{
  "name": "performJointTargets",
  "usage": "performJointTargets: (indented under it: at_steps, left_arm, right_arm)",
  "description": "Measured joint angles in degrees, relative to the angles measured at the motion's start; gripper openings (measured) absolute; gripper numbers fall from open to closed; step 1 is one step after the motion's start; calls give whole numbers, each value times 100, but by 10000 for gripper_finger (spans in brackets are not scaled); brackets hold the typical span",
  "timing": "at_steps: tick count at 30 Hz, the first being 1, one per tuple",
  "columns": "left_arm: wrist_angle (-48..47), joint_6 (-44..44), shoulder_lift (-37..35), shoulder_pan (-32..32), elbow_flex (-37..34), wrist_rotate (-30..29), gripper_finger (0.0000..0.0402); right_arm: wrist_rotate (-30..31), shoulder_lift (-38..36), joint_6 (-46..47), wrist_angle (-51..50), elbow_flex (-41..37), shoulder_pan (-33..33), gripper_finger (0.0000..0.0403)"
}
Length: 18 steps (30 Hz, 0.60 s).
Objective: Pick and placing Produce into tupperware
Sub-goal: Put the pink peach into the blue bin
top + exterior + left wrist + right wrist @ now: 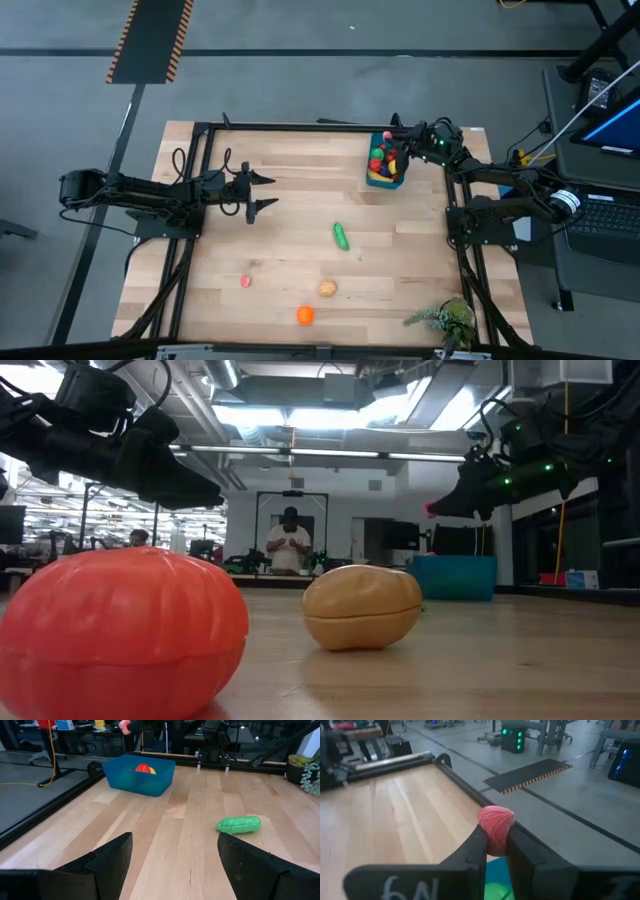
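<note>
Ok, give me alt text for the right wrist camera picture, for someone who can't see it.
The right hand pinches a small pink-red toy fruit between its two dark fingers, held above the blue tupperware. Beyond lie the wooden table, its black edge rail, and grey floor with a striped mat.

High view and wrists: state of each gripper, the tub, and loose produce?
left gripper: open, empty, above the table
right gripper: shut on pink piece, over the tupperware
tupperware: upright, partly filled
green cucumber: lying loose on the table
orange pumpkin: loose near the front edge
</note>
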Motion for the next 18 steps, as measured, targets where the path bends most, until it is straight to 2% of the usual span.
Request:
performJointTargets:
  at_steps: [4, 7, 18]
  left_arm:
    - [0, 0, 0, 0, 0, 0, 286]
    - [0, 0, 0, 0, 0, 0, 286]
    - [0, 2, 0, 0, 0, 0, 286]
  right_arm:
    - [-21, 2, -268, -257, 5, 0, 52]
    - [3, 2, -483, -931, 227, 0, 51]
    - [50, 122, -1544, -5147, 2086, 7, 50]
